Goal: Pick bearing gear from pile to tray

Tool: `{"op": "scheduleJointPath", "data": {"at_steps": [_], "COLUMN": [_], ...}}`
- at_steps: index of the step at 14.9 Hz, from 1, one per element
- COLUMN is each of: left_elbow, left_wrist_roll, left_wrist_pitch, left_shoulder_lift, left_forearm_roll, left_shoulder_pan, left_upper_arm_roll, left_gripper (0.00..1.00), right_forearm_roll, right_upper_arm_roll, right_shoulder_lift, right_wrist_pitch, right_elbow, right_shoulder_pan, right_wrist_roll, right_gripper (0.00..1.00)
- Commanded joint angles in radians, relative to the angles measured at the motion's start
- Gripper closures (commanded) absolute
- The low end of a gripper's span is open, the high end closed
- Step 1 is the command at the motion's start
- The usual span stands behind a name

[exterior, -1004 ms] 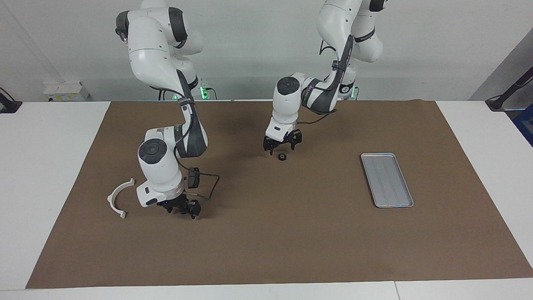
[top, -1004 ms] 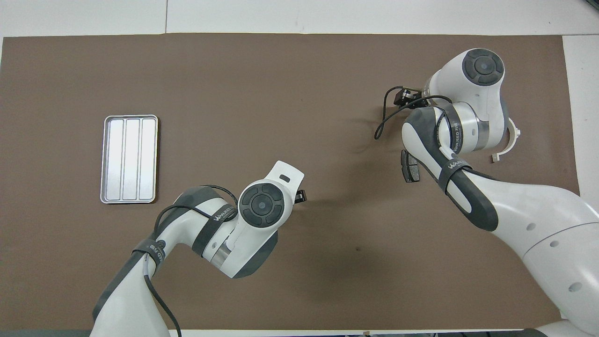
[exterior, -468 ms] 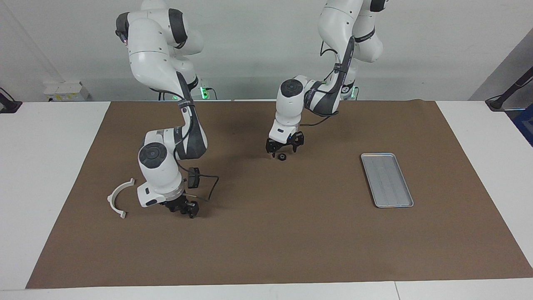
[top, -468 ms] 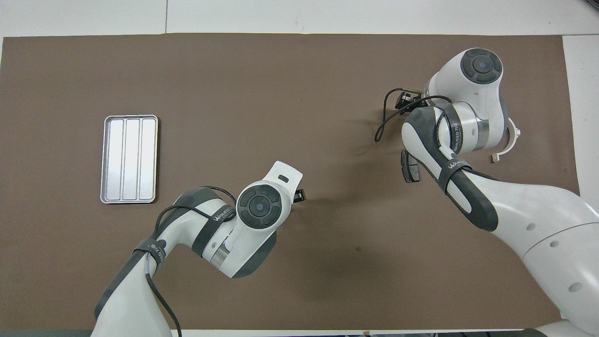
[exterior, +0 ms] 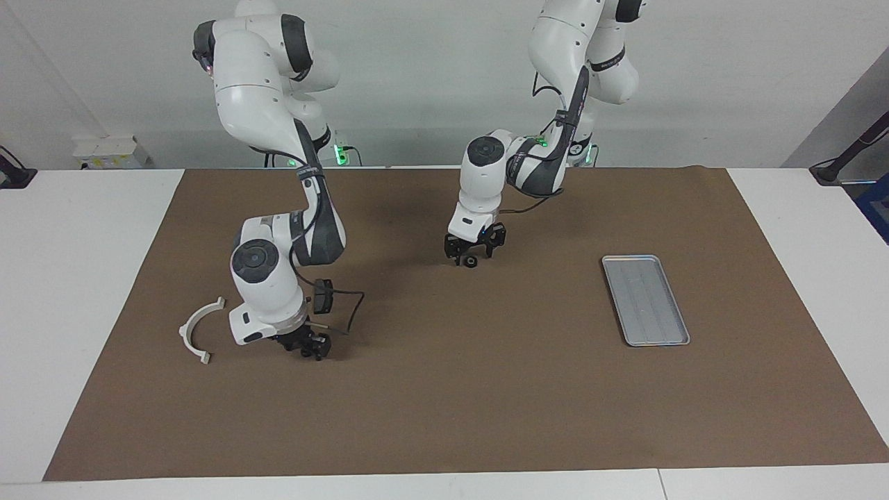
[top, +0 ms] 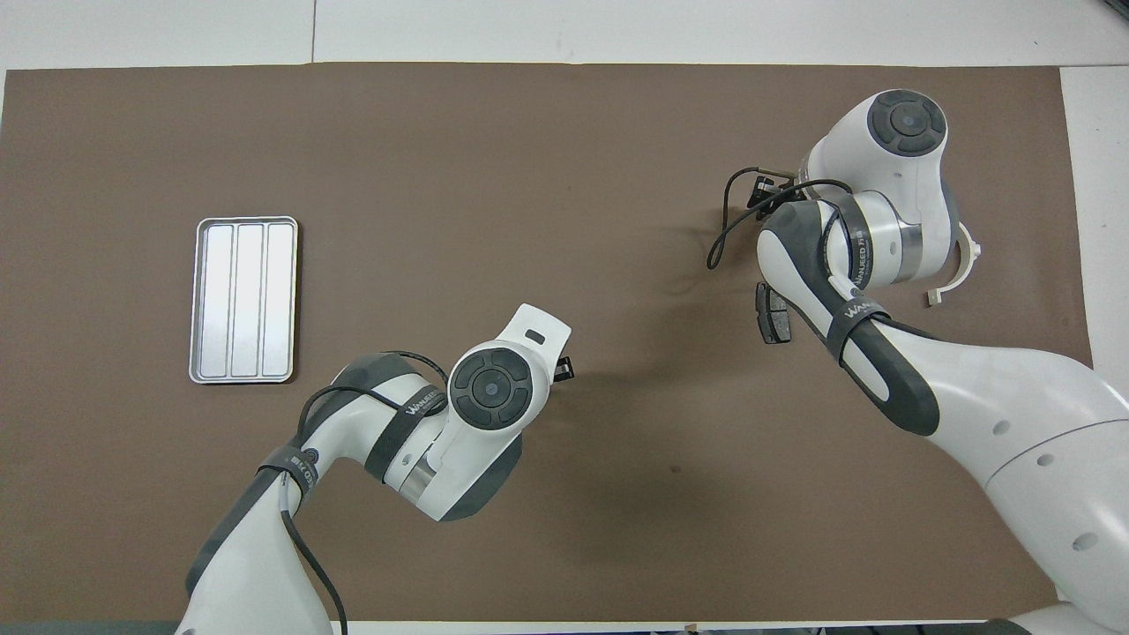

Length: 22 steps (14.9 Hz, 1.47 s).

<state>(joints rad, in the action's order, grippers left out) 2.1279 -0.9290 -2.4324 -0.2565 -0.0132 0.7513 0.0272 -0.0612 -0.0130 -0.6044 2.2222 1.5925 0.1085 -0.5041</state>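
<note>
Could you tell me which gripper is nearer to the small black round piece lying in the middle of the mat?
The left. The left gripper is low right at the small black round piece, its fingertips at either side of it. The right gripper is far off, down beside the white half-ring bracket.

I see a brown mat [exterior: 486, 389] covering the white table [exterior: 76, 278]; upper left, a pale box [exterior: 111, 151], possibly a power strip.
</note>
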Motion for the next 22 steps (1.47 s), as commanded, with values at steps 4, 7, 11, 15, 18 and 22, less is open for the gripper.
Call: {"op": "scheduleJointPath", "data": {"at_steps": [4, 7, 11, 15, 18, 22], "left_elbow": [0.012, 0.007, -0.028, -0.082, -0.082, -0.075], "left_wrist_roll": [-0.007, -0.005, 0.033, 0.198, 0.4, 0.695], "left_wrist_pitch": [-0.025, -0.022, 0.034, 0.188, 0.295, 0.358], "left_shoulder_lift": [0.002, 0.002, 0.005, 0.12, 0.207, 0.252], "left_forearm_roll": [0.009, 0.009, -0.069, -0.07, -0.059, -0.033], "left_shoulder_pan": [0.006, 0.006, -0.006, -0.134, -0.284, -0.49], "left_upper_arm_roll": [0.002, 0.003, 0.008, 0.008, 0.007, 0.008], "left_gripper": [0.6, 0.86, 0.9, 0.9, 0.9, 0.87], "right_forearm_roll": [-0.009, -0.008, -0.012, -0.016, -0.022, -0.022], "right_upper_arm_roll": [-0.008, -0.008, -0.008, -0.007, -0.007, -0.008], "right_shoulder_lift": [0.0, 0.0, 0.002, 0.005, 0.025, 0.1], "right_wrist_pitch": [-0.026, -0.026, -0.027, -0.032, -0.108, -0.254], "right_elbow": [-0.011, -0.011, -0.011, -0.012, -0.054, -0.103], "right_shoulder_pan": [-0.009, -0.012, -0.012, -0.015, -0.021, -0.026], "right_wrist_roll": [-0.021, -0.021, -0.017, 0.001, 0.036, 0.085], "right_gripper": [0.75, 0.92, 1.0, 1.0, 1.0, 1.0]}}
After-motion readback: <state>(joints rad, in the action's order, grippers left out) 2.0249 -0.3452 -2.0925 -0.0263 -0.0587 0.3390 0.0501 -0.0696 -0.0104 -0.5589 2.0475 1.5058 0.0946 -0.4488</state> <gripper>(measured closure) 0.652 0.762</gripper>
